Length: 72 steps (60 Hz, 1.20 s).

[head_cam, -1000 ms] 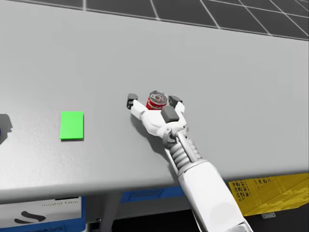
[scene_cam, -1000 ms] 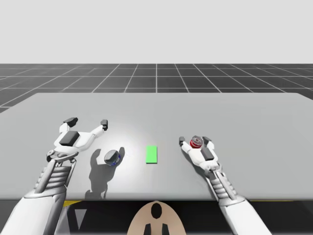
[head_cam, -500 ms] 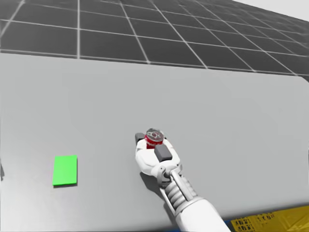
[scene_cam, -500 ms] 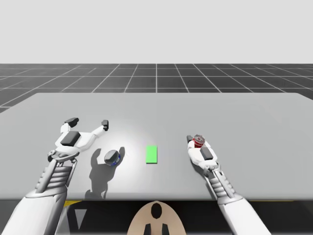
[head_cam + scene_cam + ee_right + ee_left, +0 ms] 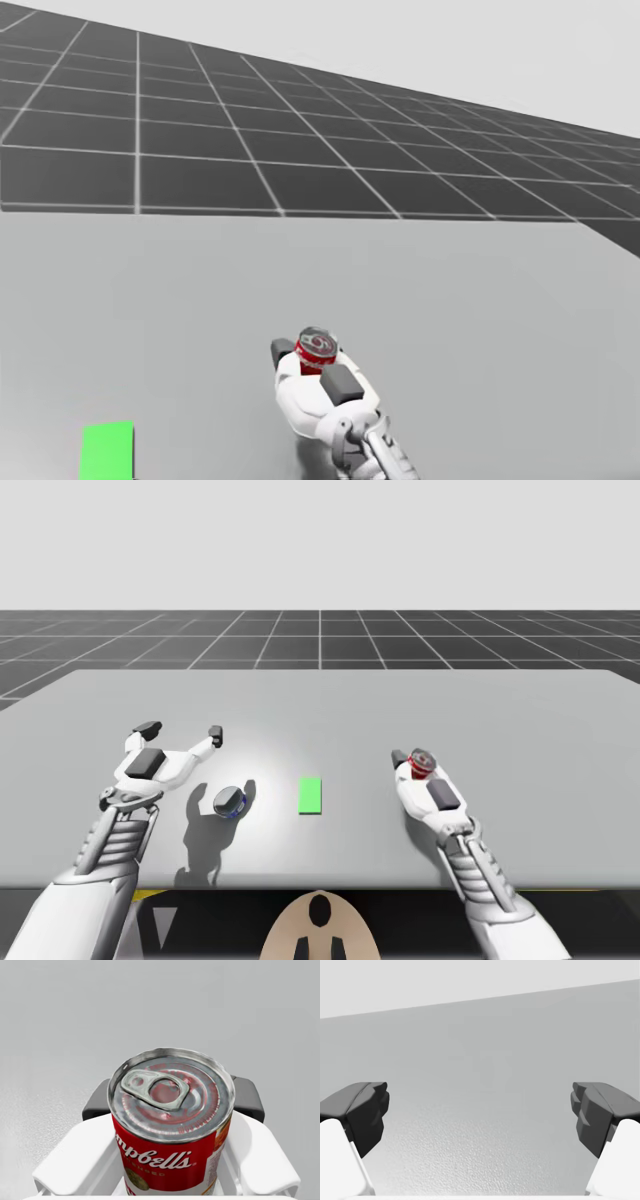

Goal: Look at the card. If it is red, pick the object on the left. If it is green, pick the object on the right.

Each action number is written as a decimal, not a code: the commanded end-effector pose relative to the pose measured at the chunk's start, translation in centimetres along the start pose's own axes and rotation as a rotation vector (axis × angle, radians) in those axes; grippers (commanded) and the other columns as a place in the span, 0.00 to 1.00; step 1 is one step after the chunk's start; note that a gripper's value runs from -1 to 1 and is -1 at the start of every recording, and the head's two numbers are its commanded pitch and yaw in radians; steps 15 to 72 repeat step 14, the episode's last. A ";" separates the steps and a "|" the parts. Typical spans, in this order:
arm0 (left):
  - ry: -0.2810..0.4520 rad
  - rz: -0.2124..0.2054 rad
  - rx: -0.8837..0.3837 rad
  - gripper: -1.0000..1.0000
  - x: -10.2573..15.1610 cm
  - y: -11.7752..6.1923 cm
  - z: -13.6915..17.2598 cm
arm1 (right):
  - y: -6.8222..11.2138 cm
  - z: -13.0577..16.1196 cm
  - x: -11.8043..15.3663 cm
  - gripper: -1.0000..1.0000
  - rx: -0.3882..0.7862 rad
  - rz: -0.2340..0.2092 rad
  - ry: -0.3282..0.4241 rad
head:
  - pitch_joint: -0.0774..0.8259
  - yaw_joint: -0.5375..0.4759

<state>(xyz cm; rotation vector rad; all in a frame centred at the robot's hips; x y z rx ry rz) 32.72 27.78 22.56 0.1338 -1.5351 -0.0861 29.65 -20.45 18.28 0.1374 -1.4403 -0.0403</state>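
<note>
The green card (image 5: 310, 795) (image 5: 107, 452) lies flat at the table's middle. To its right, my right gripper (image 5: 415, 761) (image 5: 305, 352) (image 5: 170, 1102) is shut on the red can (image 5: 421, 762) (image 5: 316, 350) (image 5: 170, 1130), which stands upright between both fingers with its silver pull-tab lid showing. Left of the card stands a dark blue can (image 5: 229, 802). Behind and left of that can my left gripper (image 5: 181, 731) (image 5: 480, 1115) hovers open, with nothing but bare table between its fingers (image 5: 365, 1112).
The grey table (image 5: 320, 705) stretches wide behind and to both sides of the objects. Its near edge (image 5: 320, 888) runs beneath my forearms. A dark gridded floor lies beyond the far edge.
My right gripper went from open around the red can to shut on it, then carried it a little to the right. My head has turned upward. The left arm has not moved.
</note>
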 end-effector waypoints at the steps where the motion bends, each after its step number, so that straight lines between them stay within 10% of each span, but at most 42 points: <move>1: 0.001 0.002 0.003 0.00 0.0 0.1 0.0 | 1.9 1.4 7.6 1.00 0.046 -0.004 -0.170 | 0.47 0.15; 14: 0.008 0.006 0.002 0.00 -0.1 0.1 -0.2 | 3.6 5.3 14.8 1.00 0.073 0.068 -0.403 | 0.45 0.14; 72: 0.008 0.006 0.002 0.00 -0.1 0.1 -0.2 | 3.6 5.3 14.8 1.00 0.073 0.068 -0.403 | 0.45 0.14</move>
